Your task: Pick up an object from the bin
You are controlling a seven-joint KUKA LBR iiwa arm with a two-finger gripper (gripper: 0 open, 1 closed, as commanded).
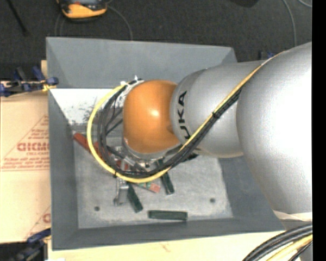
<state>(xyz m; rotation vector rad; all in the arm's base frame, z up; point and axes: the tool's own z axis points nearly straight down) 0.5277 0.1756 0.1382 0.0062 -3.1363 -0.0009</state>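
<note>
Fingers low at bin centre | dark green stick just beside | opening: cannot tell

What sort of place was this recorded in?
Probably a robotics lab's bin-picking station: a KUKA arm reaches into a grey metal bin holding small loose things, such as a dark bar, and an orange-cased device lies on the dark floor behind.

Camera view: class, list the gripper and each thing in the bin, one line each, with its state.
Gripper: down inside the bin, open or shut unclear.
Dark green bar: lying flat, apart from the rest, near the lower wall.
Dark green stick: lying slanted beside the Gripper.
Red piece: partly hidden, at the left side.
</note>
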